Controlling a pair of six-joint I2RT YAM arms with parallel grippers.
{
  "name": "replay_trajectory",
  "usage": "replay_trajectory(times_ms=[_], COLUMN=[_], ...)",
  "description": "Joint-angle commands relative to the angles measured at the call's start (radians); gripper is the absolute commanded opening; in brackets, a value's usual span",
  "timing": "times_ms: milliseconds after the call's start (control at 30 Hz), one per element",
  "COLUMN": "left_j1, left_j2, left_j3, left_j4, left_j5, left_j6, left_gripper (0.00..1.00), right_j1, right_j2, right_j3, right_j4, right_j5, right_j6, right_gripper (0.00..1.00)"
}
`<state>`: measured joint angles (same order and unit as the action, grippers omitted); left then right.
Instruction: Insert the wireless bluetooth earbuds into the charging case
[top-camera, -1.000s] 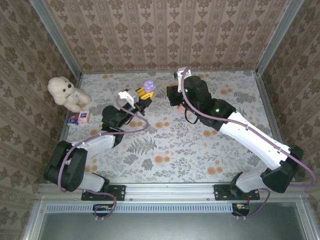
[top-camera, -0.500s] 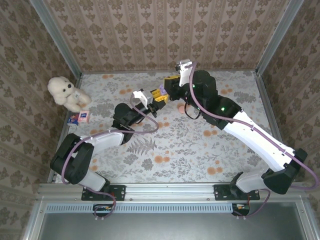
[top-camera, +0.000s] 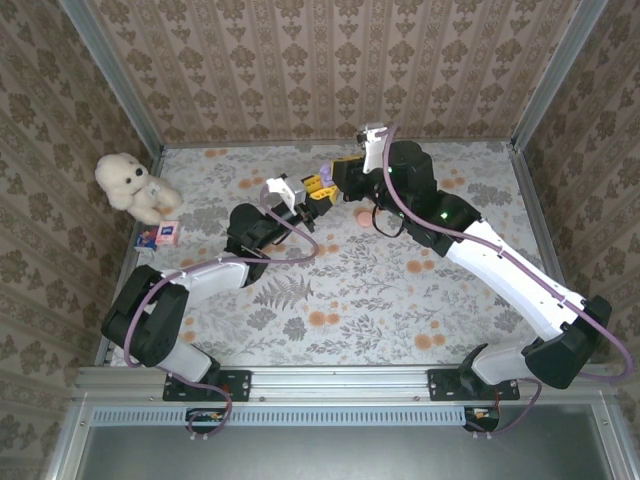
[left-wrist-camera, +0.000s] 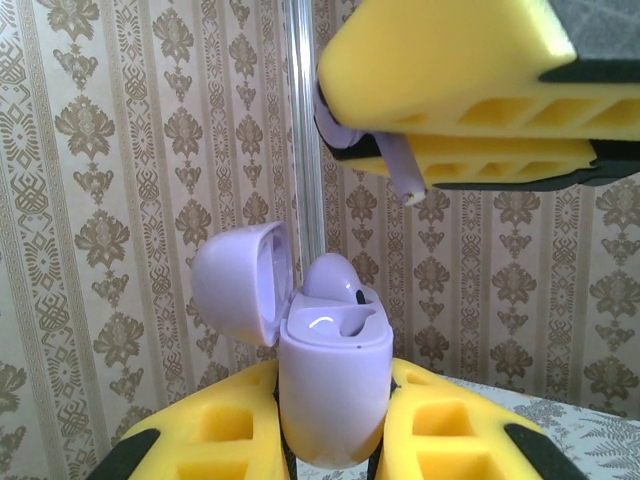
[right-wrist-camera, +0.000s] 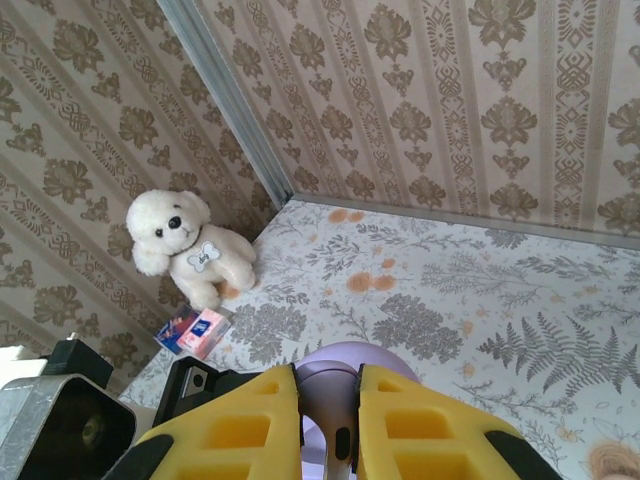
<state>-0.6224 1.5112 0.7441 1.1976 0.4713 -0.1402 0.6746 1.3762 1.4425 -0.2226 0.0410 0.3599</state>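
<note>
Lilac charging case (left-wrist-camera: 335, 385), lid open, seated earbud (left-wrist-camera: 333, 279) inside, clamped by left end effector (left-wrist-camera: 333, 440). Right end effector (left-wrist-camera: 455, 130) pinches second earbud (left-wrist-camera: 398, 165) at case's 1 o'clock. Insertion judged imminent.

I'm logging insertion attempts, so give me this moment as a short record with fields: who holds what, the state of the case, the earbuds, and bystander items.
left gripper: shut on the charging case, held upright
lid: hinged open
seated earbud: lilac, sitting in one well of the case
right gripper: shut on the second earbud, stem pointing down
gap: second earbud above the open case, not touching it
bystanders: plush dog and small packet near the far left corner
</note>
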Motion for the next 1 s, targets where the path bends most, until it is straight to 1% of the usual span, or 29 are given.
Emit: replay_trajectory(times_ms=[0,633,967], left_j1=[-0.01,-0.014,-0.014], left_j2=[0.01,0.017,0.016], left_j3=[0.034,0.041,0.043], left_j4=[0.007,0.006,0.009], left_j5=[-0.002,-0.001,-0.006], left_j6=[-0.022,-0.027,-0.027], left_gripper=[0.0,0.0,0.0], right_j1=[-0.001,0.006,0.023], right_j2=[0.007,0.062,0.066], right_j3=[-0.013,-0.012,-0.018], right_j4=[0.037,0.036,0.0], right_j5=[-0.025,-0.036,0.019], right_j6=[0.002,-0.007,-0.074], right_gripper=[0.17,0.17,0.16])
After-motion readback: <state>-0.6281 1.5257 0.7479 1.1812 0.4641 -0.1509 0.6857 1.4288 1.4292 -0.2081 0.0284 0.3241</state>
